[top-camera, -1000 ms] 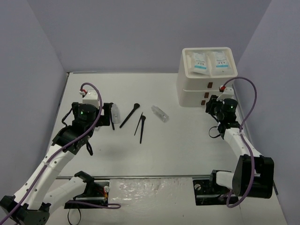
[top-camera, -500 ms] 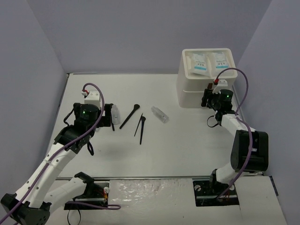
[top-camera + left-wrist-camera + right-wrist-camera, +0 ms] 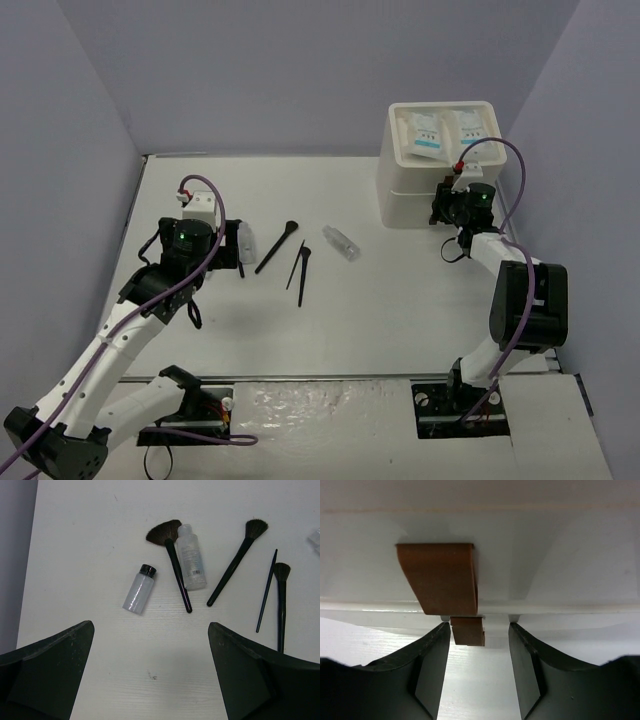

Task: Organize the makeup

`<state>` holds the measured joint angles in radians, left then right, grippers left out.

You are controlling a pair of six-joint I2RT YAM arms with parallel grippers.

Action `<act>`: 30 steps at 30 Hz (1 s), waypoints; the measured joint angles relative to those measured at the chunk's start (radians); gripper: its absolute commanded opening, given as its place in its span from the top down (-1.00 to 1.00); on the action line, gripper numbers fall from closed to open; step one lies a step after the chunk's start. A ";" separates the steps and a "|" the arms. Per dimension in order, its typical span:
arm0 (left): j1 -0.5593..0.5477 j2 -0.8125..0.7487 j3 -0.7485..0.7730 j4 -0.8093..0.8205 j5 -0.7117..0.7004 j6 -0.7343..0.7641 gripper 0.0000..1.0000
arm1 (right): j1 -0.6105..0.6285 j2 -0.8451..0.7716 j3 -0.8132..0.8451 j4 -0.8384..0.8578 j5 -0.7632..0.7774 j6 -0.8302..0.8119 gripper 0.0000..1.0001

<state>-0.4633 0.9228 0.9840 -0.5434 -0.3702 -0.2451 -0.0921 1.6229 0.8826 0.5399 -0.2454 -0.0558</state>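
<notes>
Right end effector (image 3: 479,636) advanced, part-open astride wrist-seen brown handle (image 3: 467,630); left end effector (image 3: 150,630) wide.

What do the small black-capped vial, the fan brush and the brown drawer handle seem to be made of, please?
Small clear black-capped vial: glossy see-through plastic, perhaps glass. Black fan-shaped brush: smooth shiny handle, likely plastic; soft dark bristles. Flat brown drawer handle: matte, folded like a strap, so probably leather or imitation leather.
</notes>
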 measured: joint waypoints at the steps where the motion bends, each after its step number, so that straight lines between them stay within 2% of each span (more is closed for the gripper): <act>1: 0.000 0.000 0.000 0.000 0.000 0.000 -0.94 | 0.000 0.003 0.004 0.000 0.000 -0.001 0.16; 6: 0.000 0.003 0.000 0.000 0.000 0.000 -0.94 | 0.000 0.010 0.010 0.000 -0.002 -0.002 0.38; 10: 0.000 0.005 0.000 0.000 0.000 0.000 -0.94 | 0.002 0.010 0.010 0.000 -0.012 -0.002 0.65; 17: 0.000 0.005 0.000 0.000 0.000 0.000 -0.94 | 0.010 0.008 0.010 -0.002 -0.018 -0.005 1.00; 25: 0.001 0.005 0.000 0.000 0.001 0.000 -0.94 | 0.015 -0.012 0.009 -0.023 -0.005 -0.002 1.00; 30: 0.001 0.003 0.000 0.000 0.003 0.000 -0.94 | 0.015 -0.086 -0.048 -0.033 0.012 0.012 1.00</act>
<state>-0.4625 0.9259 0.9840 -0.5434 -0.3674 -0.2451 -0.0769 1.5367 0.8342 0.5065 -0.2335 -0.0435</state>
